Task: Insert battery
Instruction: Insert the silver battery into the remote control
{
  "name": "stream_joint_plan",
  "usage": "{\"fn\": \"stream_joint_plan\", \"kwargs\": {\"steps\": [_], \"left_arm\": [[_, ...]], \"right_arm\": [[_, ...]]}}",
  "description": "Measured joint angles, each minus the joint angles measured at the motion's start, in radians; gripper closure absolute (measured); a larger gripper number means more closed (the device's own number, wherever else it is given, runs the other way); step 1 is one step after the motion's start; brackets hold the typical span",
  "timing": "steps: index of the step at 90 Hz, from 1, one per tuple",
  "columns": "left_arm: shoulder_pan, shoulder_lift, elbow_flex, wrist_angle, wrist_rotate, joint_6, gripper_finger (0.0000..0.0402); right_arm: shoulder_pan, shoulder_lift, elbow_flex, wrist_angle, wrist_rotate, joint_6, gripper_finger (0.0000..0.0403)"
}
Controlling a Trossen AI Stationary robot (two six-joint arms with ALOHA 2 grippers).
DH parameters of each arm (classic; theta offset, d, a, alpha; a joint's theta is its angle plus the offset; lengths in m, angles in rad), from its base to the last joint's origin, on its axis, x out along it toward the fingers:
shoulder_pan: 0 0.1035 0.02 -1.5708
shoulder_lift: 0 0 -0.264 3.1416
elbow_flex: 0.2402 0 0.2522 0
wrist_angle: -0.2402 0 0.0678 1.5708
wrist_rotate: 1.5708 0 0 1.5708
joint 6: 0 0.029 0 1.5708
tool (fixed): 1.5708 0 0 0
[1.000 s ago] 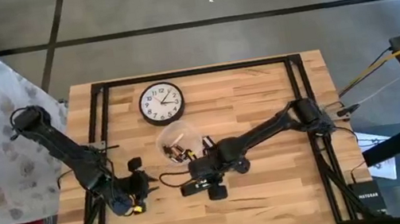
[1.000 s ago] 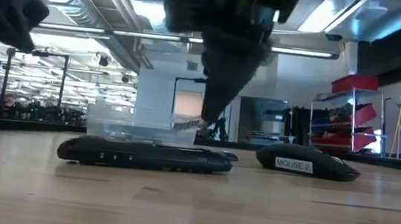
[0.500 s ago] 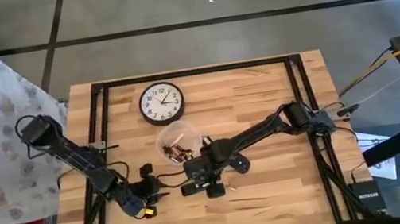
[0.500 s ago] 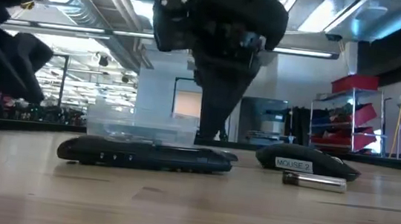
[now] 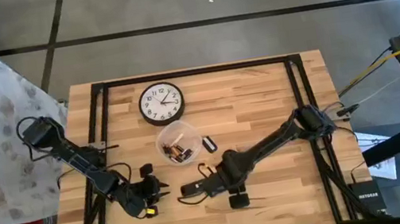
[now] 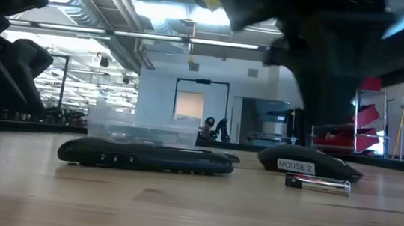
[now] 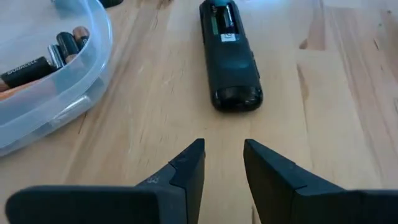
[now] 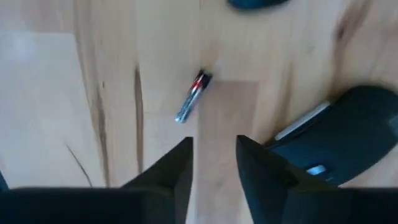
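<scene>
Hovering low over the pale wooden worktop (image 5: pixel 262 94), the right tool (image 8: pixel 212 163) has its two dark fingers slightly apart and holds nothing. Just ahead of those fingers lies a small silver cylindrical battery with a red band (image 8: pixel 193 98), flat on the wood, near a black computer mouse (image 8: pixel 339 134). From table height the battery (image 6: pixel 318 184) lies just in front of the mouse (image 6: pixel 310 162), which bears a white label.

The left tool (image 7: pixel 222 168) sits near the worktop's front left, fingers apart and empty, pointing at a long black remote control with its battery bay uncovered (image 7: pixel 228 53). The remote lies flat on the wood between the two tools. Beside it stands a clear round plastic tub holding several loose batteries (image 7: pixel 43 68).

From above, the tub (image 5: pixel 178 141) sits just in front of a round black-rimmed wall clock lying face up (image 5: pixel 162 103). The black computer mouse (image 5: pixel 208 143) lies just beside the tub.
</scene>
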Motion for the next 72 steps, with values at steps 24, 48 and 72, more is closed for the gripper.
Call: {"fn": "stream_joint_plan", "kwargs": {"steps": [24, 48, 72], "left_arm": [[0.000, 0.000, 0.000, -0.001, -0.001, 0.000, 0.0306], [0.000, 0.000, 0.000, 0.000, -0.002, 0.007, 0.0306], [0.000, 0.000, 0.000, -0.003, -0.008, 0.010, 0.0306]], "right_arm": [[0.048, 0.000, -0.106, 0.124, 0.003, 0.227, 0.0294], [0.039, 0.001, -0.158, 0.267, -0.009, 0.253, 0.0322], [0.027, 0.001, -0.163, 0.513, -0.059, 0.217, 0.0324]]}}
